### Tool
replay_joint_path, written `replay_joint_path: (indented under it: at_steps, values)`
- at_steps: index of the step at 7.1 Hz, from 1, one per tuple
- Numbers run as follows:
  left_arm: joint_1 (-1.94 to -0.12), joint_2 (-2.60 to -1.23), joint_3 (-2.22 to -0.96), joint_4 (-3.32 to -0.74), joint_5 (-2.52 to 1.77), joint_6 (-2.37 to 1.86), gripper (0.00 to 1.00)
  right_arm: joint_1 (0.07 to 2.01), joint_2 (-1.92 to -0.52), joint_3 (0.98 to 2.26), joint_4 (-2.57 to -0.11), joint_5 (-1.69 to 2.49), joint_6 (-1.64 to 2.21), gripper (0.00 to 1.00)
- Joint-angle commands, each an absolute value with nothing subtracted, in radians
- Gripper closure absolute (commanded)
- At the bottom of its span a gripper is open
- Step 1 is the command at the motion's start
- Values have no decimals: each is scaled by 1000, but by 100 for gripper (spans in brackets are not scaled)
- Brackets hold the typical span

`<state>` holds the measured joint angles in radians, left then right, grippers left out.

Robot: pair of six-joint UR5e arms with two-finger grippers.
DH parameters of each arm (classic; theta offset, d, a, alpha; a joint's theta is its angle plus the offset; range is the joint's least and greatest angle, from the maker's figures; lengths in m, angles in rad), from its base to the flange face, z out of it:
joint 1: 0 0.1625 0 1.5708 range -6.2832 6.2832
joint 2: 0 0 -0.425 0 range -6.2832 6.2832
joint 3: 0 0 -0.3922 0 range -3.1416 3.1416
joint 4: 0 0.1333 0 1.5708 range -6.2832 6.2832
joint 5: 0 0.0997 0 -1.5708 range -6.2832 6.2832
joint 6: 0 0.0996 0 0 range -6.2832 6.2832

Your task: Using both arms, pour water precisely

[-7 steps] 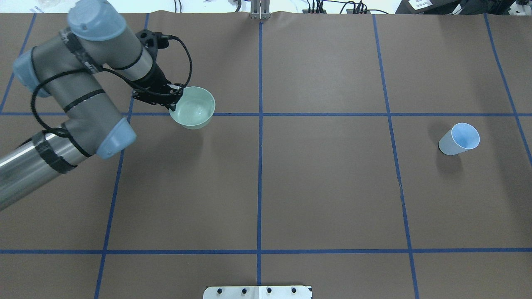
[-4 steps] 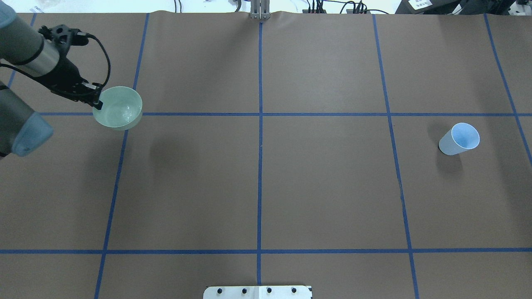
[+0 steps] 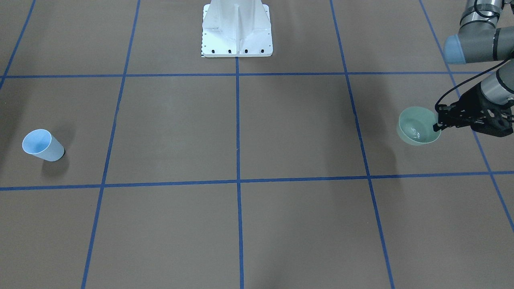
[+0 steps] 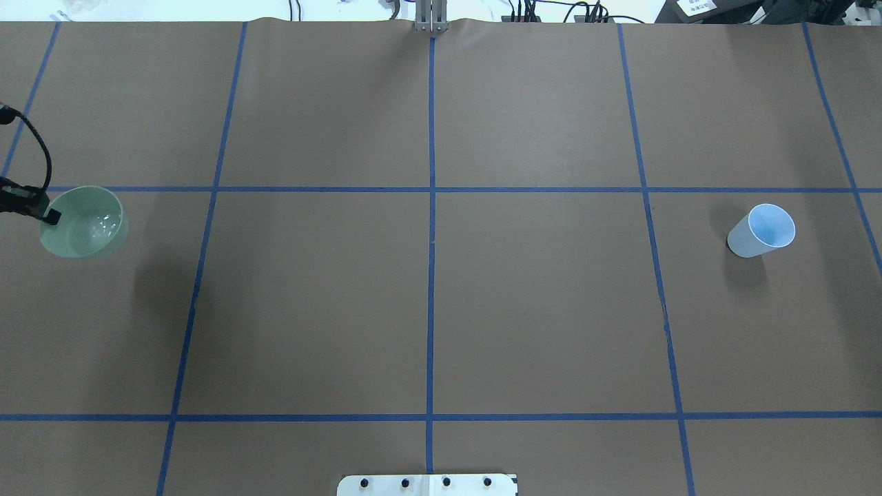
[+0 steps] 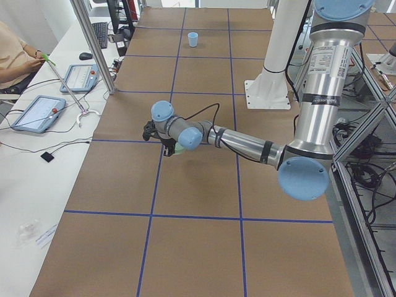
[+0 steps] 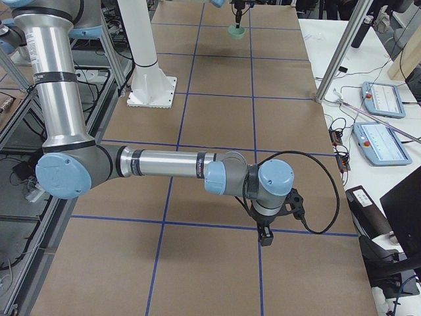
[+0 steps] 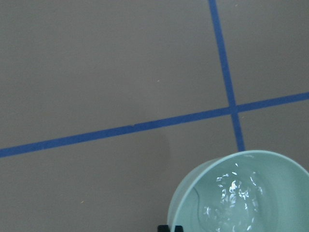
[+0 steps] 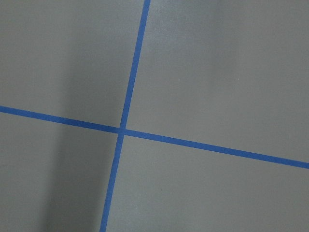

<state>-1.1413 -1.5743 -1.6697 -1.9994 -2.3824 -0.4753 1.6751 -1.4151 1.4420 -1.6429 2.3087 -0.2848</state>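
Bowl (image 4: 84, 222) aloft near desk's left edge, left jaws pinching its rim; water (image 7: 234, 193) inside, rippled. Your risk: one-sided rim grip slips, or fast carry sloshes. Cup (image 4: 761, 231) near right edge, well apart. Right jaws: empty; open or closed, cannot tell.

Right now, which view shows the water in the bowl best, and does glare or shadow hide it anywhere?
Left wrist view: sharpest, water as white glints in the green bowl. Overhead: fewer glints, bowl near the frame edge, its shadow falls beside it. Front-facing: faint glints. Exterior left: left arm mostly hides the bowl.
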Motion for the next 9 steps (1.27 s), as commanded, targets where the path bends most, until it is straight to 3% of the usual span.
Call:
replay_joint_path:
  at_steps: [1,3,4,5,7,9]
  values:
    - [-1143,-1500,-1629,-2106,-2384,-474,100,1675,-1416,1442,-1643,2309,-285,0]
    - [-1134,-1522,-1475,-2276,-2384,-486,100,1675,-1417,1442,-1643,2309,-285,0]
    - [-1134,-1528,-1467,-2282,-2384,-486,100,1675,-1416,1442,-1643,2309,-285,0]
    - [-1132,-1531,-1465,-2284,-2384,-486,64,1675,-1416,1442,-1643,2309,-285,0]
    - [-1132,-1531,-1471,-2287,-2384,-485,3,1675,-1413,1442,-1643,2309,-284,0]
    - [-1159,-1531,-1515,-2278,-2398,-480,0,1675,-1411,1442,-1643,2309,-284,0]
